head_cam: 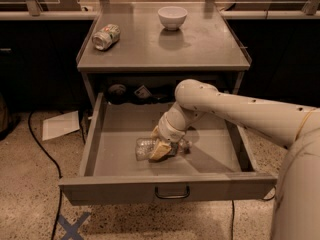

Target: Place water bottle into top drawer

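Observation:
The top drawer [125, 190] is pulled fully open below the metal table, its loop handle [172, 193] centred on the front panel. The water bottle [144, 148] lies on its side on the drawer floor, near the middle front. My gripper [160, 150] reaches down into the drawer from the right, and its yellowish fingers [156, 152] are opening around the bottle's middle. The bottle's label is hidden behind the fingers. The bottle rests on or just above the drawer floor.
A dented green-and-white can [106, 36] lies at the table top's left, and a white bowl [172, 17] stands at the back centre. Dark items [118, 91] sit at the drawer's back. Paper [60, 125], a cable [42, 149] and blue tape [72, 226] are on the floor.

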Robot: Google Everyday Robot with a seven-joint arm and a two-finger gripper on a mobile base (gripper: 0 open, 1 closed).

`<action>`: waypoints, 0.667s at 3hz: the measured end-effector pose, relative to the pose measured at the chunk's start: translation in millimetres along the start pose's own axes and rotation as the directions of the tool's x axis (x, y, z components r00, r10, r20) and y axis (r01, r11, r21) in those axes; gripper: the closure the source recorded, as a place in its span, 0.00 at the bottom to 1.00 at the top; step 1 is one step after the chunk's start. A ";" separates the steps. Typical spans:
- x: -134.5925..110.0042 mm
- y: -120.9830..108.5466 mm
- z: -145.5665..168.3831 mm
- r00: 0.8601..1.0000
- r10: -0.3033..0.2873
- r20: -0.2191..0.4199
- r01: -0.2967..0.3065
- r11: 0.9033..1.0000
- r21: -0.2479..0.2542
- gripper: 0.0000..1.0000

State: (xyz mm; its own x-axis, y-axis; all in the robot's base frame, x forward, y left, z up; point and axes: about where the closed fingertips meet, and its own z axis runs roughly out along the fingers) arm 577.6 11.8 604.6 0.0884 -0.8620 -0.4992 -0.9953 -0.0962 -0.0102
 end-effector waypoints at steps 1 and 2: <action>0.0 0.0 0.0 1.000 0.000 0.000 0.000 1.000 0.000 0.12; 0.0 0.0 0.1 1.000 0.000 0.000 0.000 1.000 0.000 0.00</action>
State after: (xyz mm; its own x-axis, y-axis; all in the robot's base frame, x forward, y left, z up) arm 577.6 11.8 604.5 0.0885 -0.8620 -0.4992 -0.9953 -0.0963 -0.0101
